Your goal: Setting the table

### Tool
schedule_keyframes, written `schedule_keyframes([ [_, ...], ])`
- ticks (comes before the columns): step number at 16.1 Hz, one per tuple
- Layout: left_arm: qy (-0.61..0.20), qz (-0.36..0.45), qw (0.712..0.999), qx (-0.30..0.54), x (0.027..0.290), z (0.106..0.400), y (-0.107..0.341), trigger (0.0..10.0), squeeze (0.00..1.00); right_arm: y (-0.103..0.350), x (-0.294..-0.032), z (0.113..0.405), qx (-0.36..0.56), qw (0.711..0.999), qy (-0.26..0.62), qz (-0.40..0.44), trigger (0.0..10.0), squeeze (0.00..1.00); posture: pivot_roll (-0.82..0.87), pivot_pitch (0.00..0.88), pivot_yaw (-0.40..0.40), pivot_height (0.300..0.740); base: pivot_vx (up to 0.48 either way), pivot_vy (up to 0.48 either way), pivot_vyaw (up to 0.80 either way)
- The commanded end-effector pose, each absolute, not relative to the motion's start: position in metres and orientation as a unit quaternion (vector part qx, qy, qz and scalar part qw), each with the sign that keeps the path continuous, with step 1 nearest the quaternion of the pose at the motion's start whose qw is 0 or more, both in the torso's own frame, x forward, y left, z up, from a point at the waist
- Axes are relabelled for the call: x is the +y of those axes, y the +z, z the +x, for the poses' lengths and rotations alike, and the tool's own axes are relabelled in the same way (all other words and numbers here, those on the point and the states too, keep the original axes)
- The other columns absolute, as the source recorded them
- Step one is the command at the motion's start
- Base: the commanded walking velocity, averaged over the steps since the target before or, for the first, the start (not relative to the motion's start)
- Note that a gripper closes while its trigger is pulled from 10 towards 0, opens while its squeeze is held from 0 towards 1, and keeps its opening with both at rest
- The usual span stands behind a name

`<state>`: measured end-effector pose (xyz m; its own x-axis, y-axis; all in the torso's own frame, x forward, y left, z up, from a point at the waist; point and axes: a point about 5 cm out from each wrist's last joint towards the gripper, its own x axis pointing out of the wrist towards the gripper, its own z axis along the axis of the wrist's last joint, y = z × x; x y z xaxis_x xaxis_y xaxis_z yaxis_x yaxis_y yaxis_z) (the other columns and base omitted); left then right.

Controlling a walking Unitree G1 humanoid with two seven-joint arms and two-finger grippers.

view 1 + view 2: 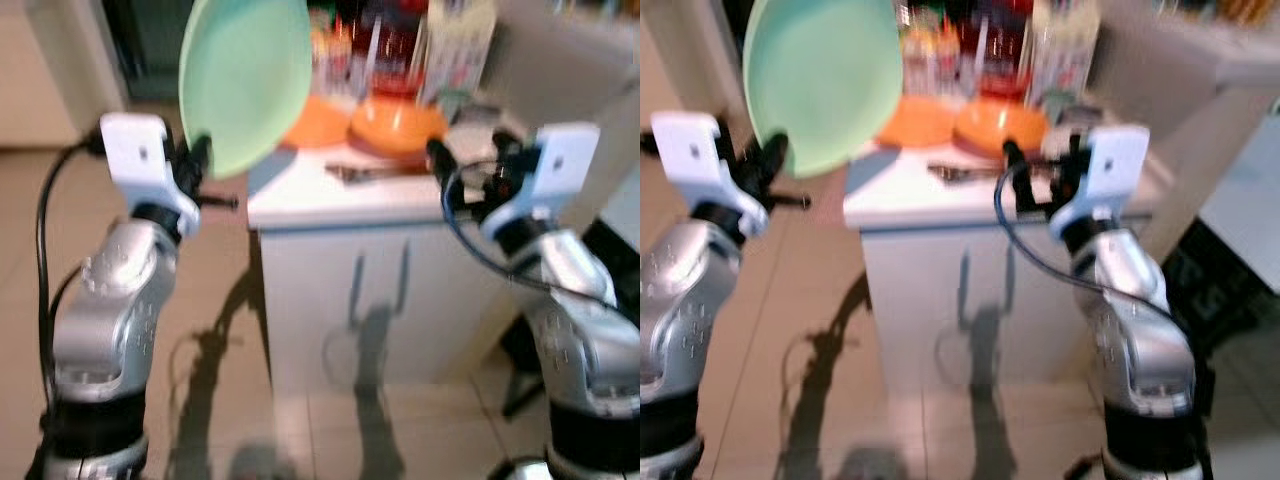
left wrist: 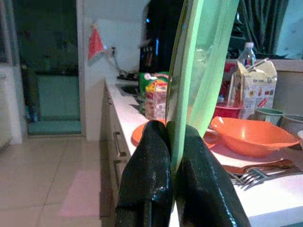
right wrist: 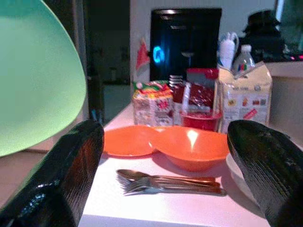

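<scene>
Left gripper (image 2: 173,156) pinching rim of green plate (image 1: 245,80), glossy black fingers (image 2: 144,179) pressed on thin translucent edge; plate raised upright left of white counter (image 1: 300,195). Right gripper (image 3: 165,175) spread wide, holding nothing, raised above counter level. On counter: flat orange plate (image 3: 128,140), rounded orange bowl (image 3: 191,147), metal forks (image 3: 165,184), noodle packs (image 3: 152,106), carton (image 3: 241,97). Right wrist view resolving forks clearly; eye views blurred. Label print illegible.
</scene>
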<state>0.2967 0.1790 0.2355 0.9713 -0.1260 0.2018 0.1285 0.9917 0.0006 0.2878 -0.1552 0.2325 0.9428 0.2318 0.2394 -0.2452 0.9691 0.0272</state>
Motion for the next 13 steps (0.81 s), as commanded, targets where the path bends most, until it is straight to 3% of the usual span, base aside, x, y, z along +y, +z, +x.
schedule_keyframes([
  [1, -0.077, -0.004, 0.989, -0.125, 0.173, 0.295, 0.245, 10.0, 0.00, 0.227, -0.158, 0.287, -0.111, 0.987, 0.111, 0.023, 10.0, 0.00, 0.05, 0.000, -0.009, 0.740, 0.000, 0.000, 0.00],
  [5, -0.086, -0.037, 0.989, -0.118, 0.170, 0.290, 0.237, 10.0, 0.00, 0.215, -0.162, 0.282, -0.099, 0.988, 0.115, 0.035, 10.0, 0.00, 0.04, 0.000, -0.012, 0.740, 0.000, 0.000, 0.00],
  [13, -0.094, -0.039, 0.989, -0.110, 0.168, 0.288, 0.233, 10.0, 0.00, 0.204, -0.171, 0.282, -0.086, 0.988, 0.110, 0.060, 10.0, 0.00, 0.04, 0.000, -0.017, 0.740, 0.000, -0.338, 0.00],
])
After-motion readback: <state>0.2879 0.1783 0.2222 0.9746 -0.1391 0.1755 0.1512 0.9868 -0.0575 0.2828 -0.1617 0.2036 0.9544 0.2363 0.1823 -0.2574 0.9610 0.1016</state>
